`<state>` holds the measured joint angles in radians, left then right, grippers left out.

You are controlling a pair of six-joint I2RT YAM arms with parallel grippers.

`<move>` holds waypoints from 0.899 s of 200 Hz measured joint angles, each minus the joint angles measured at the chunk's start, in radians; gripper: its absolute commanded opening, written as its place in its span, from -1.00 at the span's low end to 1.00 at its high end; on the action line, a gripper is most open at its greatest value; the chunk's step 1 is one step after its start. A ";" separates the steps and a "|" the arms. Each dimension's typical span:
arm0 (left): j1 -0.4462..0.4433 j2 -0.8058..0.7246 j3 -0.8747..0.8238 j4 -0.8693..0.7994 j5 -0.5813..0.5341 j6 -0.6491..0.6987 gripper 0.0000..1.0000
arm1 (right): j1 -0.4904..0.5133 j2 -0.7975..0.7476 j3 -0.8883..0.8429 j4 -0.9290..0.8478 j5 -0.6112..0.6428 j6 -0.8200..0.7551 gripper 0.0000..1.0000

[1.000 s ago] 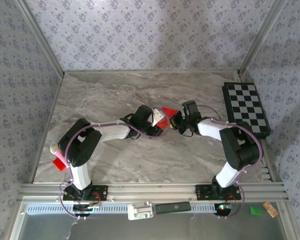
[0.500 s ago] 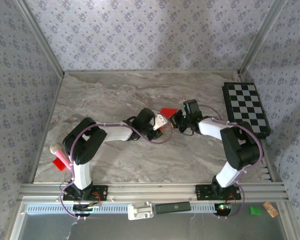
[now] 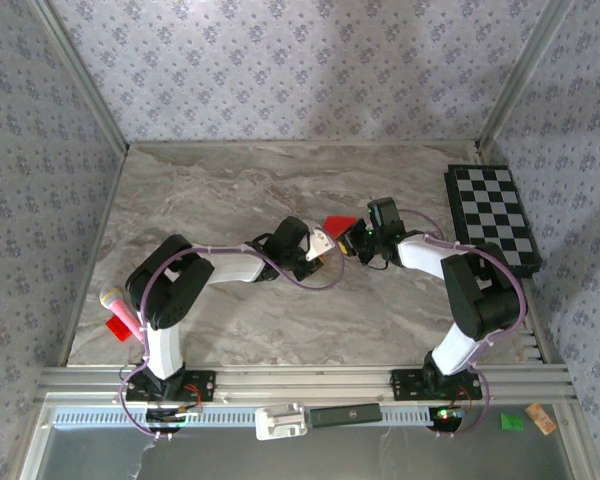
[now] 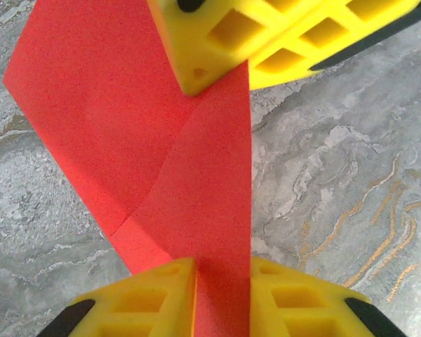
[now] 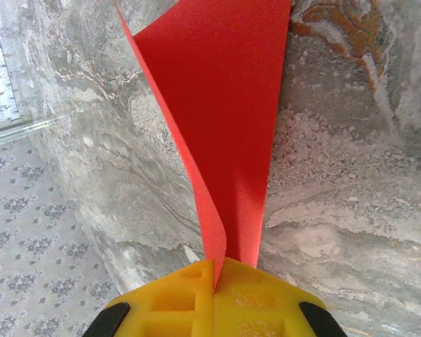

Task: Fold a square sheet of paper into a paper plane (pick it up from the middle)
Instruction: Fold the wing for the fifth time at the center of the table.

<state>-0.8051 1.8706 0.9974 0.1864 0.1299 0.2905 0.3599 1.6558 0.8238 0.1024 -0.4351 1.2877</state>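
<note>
Grey-veined marble formed the worktop, closed in on three sides by flowered wallpaper. Near its middle the arms met tip to tip, the left hand facing the right hand. The square sheet of paper, bright red and already creased into a smaller shape, sat between them, with a corner showing just beyond the hands.

Seen from the right wrist, the right hand was clamped tight on the sheet. Its yellow fingers met with no gap, and the paper rose out of the seam as a doubled fold that widened away from the hand.

Seen from the left wrist, the paper ran as a raised ridge from the right hand at the top down into the left hand. The left hand's yellow fingers stood a narrow way apart with the fold between them. Whether they pressed the paper or merely flanked it could not be told. One wing of the sheet spread leftward over the marble.

A black-and-white chequered board lay at the worktop's right edge, well apart from the paper. A small red scrap lay beside the left arm near the left edge.
</note>
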 measured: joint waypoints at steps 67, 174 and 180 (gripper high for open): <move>0.000 0.011 0.000 -0.004 0.006 0.008 -0.74 | -0.001 0.000 0.005 -0.045 0.001 -0.009 -0.10; 0.053 0.052 0.033 -0.064 0.181 -0.084 -0.85 | -0.053 -0.089 0.032 -0.173 0.062 -0.134 0.26; 0.055 0.052 0.038 -0.070 0.190 -0.092 -0.85 | -0.056 -0.091 0.032 -0.178 0.065 -0.137 0.26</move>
<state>-0.7502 1.9228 1.0351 0.1165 0.3199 0.1986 0.3042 1.5646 0.8562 -0.0753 -0.3702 1.1503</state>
